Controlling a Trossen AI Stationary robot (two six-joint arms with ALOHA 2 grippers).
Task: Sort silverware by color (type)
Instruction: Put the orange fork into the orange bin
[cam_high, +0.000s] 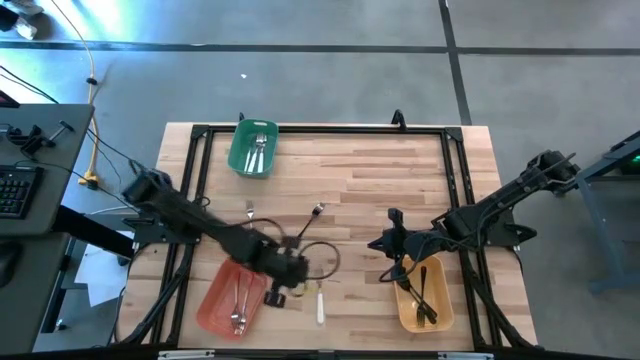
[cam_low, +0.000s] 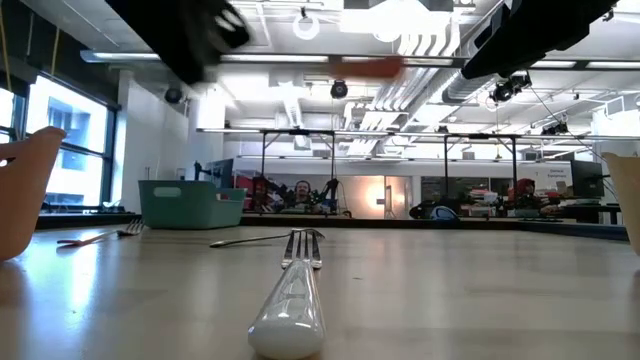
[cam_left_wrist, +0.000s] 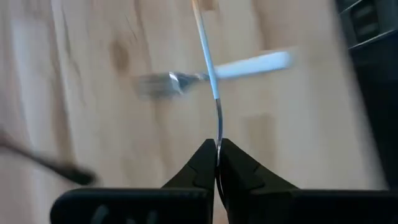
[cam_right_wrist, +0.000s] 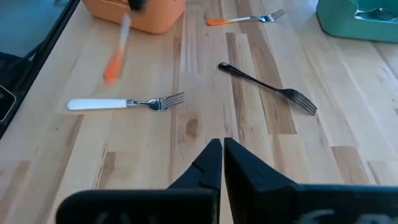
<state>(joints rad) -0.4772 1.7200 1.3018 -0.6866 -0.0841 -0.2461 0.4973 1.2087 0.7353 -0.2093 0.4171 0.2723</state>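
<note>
Green bin: silver forks. Red bin: forks. Left jaws pinching orange-handled fork; right jaws pressed together.

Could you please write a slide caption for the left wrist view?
Left gripper shut on a silver, orange-tipped utensil, lifted above a white-handled fork on the wooden table.

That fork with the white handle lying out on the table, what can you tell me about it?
The white-handled fork has a smooth, glossy white handle, plastic by the look of it, and a shiny metal neck and tines. It lies flat on the bare wooden table, near the front edge between the red bin and the yellow bin. In the low view its rounded handle end points toward the camera, with the tines farther away. Nothing grips it or rests on it; the other loose forks lie apart from it.
</note>
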